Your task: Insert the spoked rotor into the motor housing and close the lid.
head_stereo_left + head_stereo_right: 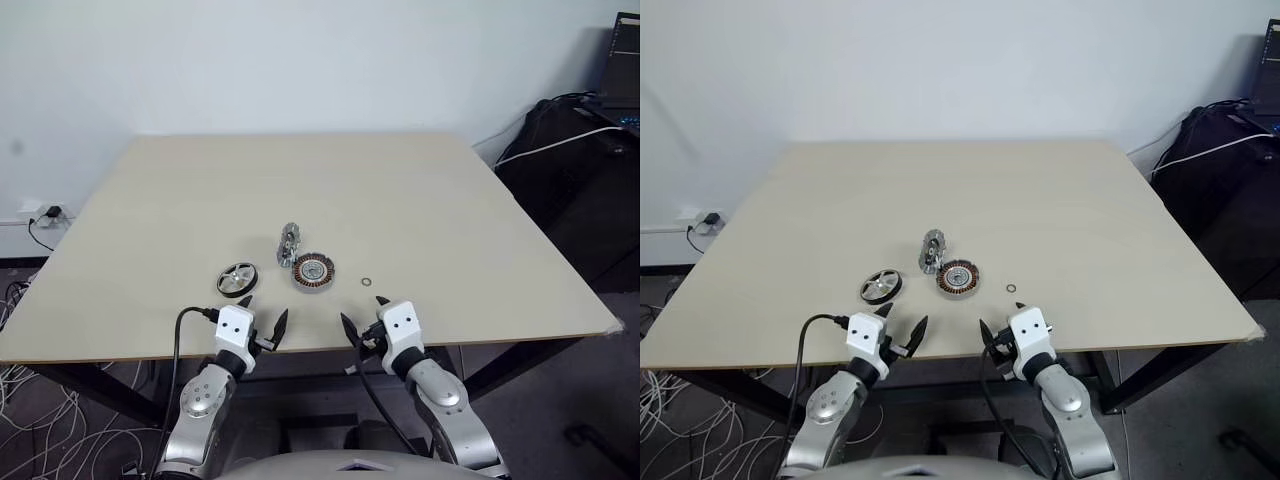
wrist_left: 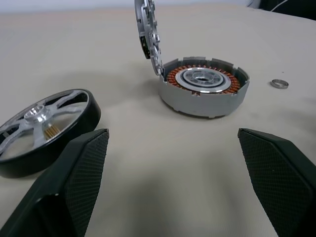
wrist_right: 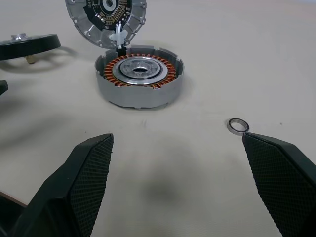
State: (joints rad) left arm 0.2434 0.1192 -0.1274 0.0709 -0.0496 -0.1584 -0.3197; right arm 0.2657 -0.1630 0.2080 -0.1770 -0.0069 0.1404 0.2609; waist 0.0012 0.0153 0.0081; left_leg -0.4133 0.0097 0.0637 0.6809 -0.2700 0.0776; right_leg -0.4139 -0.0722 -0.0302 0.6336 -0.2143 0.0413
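Table (image 1: 450, 200): pale top, carrying all parts toward the near edge.
Left gripper (image 1: 264, 322): over the near edge, fingers spread wide, holding nothing.
Right gripper (image 1: 363, 318): over the near edge, fingers spread wide, holding nothing.
Rotor (image 1: 237, 279): flat, near the near edge, left of the housing, apart from it.
Housing (image 1: 313, 271): windings up, between rotor and washer.
Lid (image 1: 290, 244): standing on edge, at the housing's far rim.
Washer (image 1: 367, 284): flat, right of the housing.
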